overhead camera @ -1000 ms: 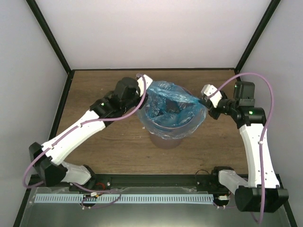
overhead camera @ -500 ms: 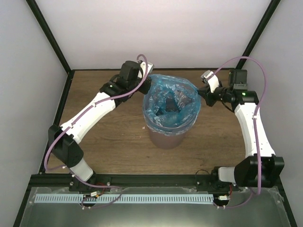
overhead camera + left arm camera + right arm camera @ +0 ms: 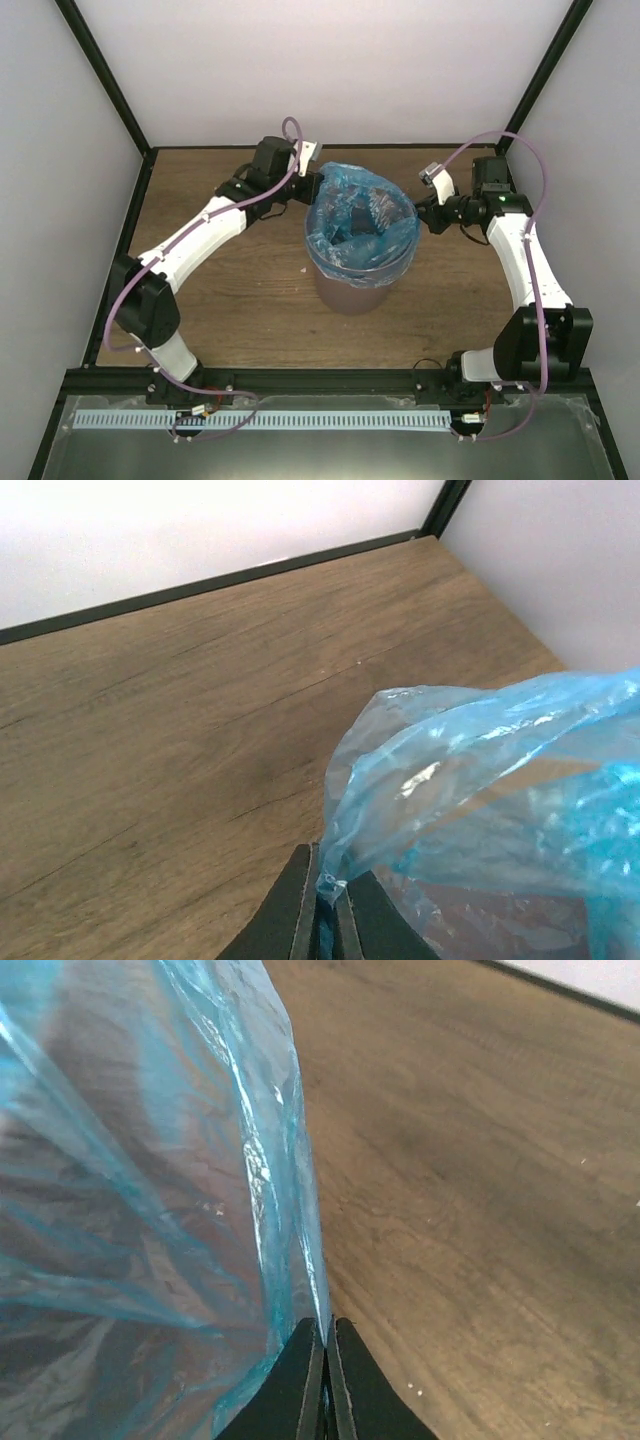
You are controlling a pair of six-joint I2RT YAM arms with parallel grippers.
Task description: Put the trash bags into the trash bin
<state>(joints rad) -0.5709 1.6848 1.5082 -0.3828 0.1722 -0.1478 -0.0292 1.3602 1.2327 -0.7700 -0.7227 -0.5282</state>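
Left claw [image 3: 322, 900] and right claw [image 3: 326, 1335] clench opposite edges of the trash bag [image 3: 360, 215], which lines the trash bin [image 3: 350, 292], mouth above its rim. Pulling too hard could tear the thin film or tip the bin on the surface [image 3: 220, 290].

The trash bag [image 3: 360, 215] crowds the trash bin [image 3: 350, 292]; table [image 3: 240, 290] around lies open.

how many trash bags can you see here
1. The light-blue trash bag sits in the trash bin mid-table, its rim pinched by the left tool and the right tool on opposite sides. Another could be hidden inside.
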